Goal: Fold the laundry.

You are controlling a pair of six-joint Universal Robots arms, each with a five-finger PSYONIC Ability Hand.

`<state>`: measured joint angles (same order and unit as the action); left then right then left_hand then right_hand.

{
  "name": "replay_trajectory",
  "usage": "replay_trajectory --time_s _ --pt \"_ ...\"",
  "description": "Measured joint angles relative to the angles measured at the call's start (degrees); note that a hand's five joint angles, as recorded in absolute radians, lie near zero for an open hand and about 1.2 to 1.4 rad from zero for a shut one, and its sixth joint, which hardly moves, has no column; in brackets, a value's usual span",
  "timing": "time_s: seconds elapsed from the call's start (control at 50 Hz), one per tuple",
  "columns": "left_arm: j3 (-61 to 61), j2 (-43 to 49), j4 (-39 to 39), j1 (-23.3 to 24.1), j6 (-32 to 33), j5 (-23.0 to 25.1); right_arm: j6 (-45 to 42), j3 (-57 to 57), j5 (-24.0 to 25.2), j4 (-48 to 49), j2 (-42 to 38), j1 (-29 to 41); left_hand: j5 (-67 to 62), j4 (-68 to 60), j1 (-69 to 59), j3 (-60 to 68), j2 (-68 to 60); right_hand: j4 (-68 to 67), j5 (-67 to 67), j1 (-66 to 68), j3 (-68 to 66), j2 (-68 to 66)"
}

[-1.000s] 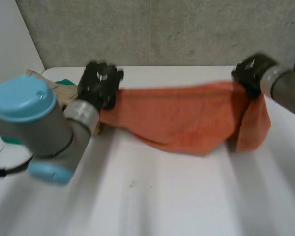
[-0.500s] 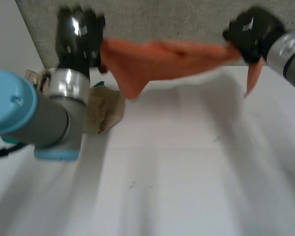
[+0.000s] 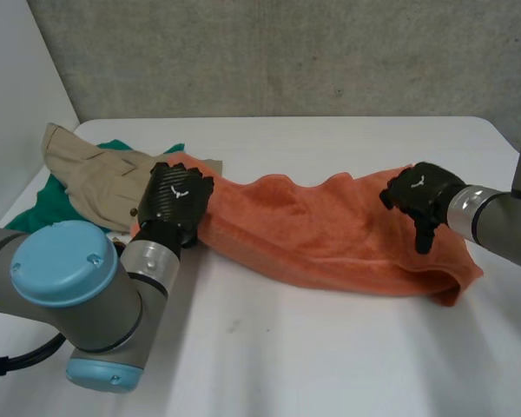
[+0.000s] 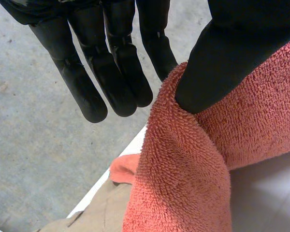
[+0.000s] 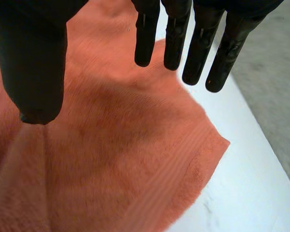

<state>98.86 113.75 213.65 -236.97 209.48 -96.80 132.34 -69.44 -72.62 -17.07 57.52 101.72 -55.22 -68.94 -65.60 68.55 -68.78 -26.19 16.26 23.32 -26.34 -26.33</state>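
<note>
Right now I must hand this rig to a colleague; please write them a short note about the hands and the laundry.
Left hand: open, thumb resting on the left end of the towel.
Right hand: open, over its right end.
The towel lies rumpled across the table, unfolded. A beige garment and a green cloth lie heaped beside the left hand.
Done: nothing folded.
Left: smooth and fold the towel, then the other two.

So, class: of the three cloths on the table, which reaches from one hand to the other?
The orange towel: it spans left hand to right hand; the beige cloth and green cloth lie heaped beside the left hand.
</note>
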Motion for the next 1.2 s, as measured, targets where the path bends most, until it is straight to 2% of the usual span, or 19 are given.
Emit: replay_trajectory --time_s 0.02,0.12,0.18,0.24,0.34,0.52,0.72,0.82,0.9,0.92,0.96,1.0,1.06,1.12,1.2 --pt "0.0 0.0 0.0 0.0 0.0 0.0 0.0 0.0 0.0 0.0 0.0 0.0 0.0 0.0 0.0 0.0 0.0 0.0 0.0 0.0 0.0 0.0" --pt "0.1 -2.9 -0.2 -0.8 -0.1 -0.1 20.7 -9.9 0.0 6.9 8.5 -2.2 0.0 0.0 0.0 0.0 0.0 4.0 -4.1 -3.2 3.4 2.9" --pt "0.5 -4.3 -0.7 -1.2 -0.3 -0.1 28.8 -15.6 0.1 8.1 12.8 -5.4 0.0 0.0 0.0 0.0 0.0 4.0 -4.1 -3.2 3.4 2.9" --pt "1.0 -5.2 -1.2 -1.4 -0.5 -0.1 35.6 -22.0 0.4 9.4 17.3 -9.5 0.0 0.0 0.0 0.0 0.0 4.0 -4.1 -3.2 3.4 2.9" --pt "1.7 -5.5 -1.6 -1.5 -0.6 -0.1 40.8 -31.5 0.7 11.9 21.7 -15.2 0.0 0.0 0.0 0.0 0.0 4.0 -4.1 -3.2 3.4 2.9" --pt "1.9 -5.0 -1.6 -1.6 -0.7 0.1 42.0 -43.2 1.5 18.6 22.6 -19.7 0.0 0.0 0.0 0.0 0.0 3.9 -3.9 -3.2 3.4 2.9" --pt "1.6 -4.7 -1.5 -1.6 -0.7 0.1 43.4 -43.7 1.7 24.2 18.3 -19.2 0.0 0.0 0.0 0.0 0.0 0.9 -1.3 -2.2 2.1 2.8" --pt "1.6 -4.7 -1.5 -1.6 -0.7 0.1 44.9 -42.0 1.5 25.7 15.6 -18.6 0.0 0.0 0.0 0.0 0.0 -2.5 1.4 1.0 -1.9 -1.4" --pt "1.7 -4.7 -1.5 -1.7 -0.7 0.1 45.7 -39.8 0.7 26.6 12.4 -16.9 0.0 0.0 0.0 0.0 0.0 -9.4 8.0 7.0 -9.4 -9.4" --pt "1.8 -4.7 -1.5 -1.7 -0.7 0.1 45.7 -38.7 -0.1 26.9 11.2 -16.1 0.0 0.0 0.0 0.0 0.0 -14.7 13.2 12.2 -14.7 -15.5" --pt "1.8 -4.7 -1.5 -1.7 -0.7 0.1 45.6 -38.3 -0.4 27.0 10.8 -15.8 0.0 0.0 0.0 0.0 0.0 -14.7 13.2 12.2 -14.7 -15.5" --pt "1.9 -4.7 -1.5 -1.7 -0.7 0.0 45.4 -36.7 -2.0 27.1 9.6 -14.7 0.0 0.0 0.0 0.0 0.0 -35.4 33.6 29.7 -34.0 -35.1" --pt "2.1 -5.1 -1.9 -1.7 -0.7 -0.2 44.5 -34.5 -4.0 27.1 9.1 -13.8 0.0 0.0 0.0 0.0 0.0 -41.6 39.5 33.5 -40.6 -40.9" --pt "2.2 -5.5 -2.5 -1.8 -0.6 -0.2 43.2 -33.5 -4.4 26.9 9.9 -13.6 0.0 0.0 0.0 0.0 0.0 -41.9 39.6 33.5 -40.9 -40.9" --pt "2.3 -8.6 -7.9 -2.5 -0.6 -0.3 32.7 -31.3 -3.5 23.0 17.3 -13.6 0.0 0.0 0.0 0.0 0.0 -42.0 39.6 33.5 -40.9 -40.9"
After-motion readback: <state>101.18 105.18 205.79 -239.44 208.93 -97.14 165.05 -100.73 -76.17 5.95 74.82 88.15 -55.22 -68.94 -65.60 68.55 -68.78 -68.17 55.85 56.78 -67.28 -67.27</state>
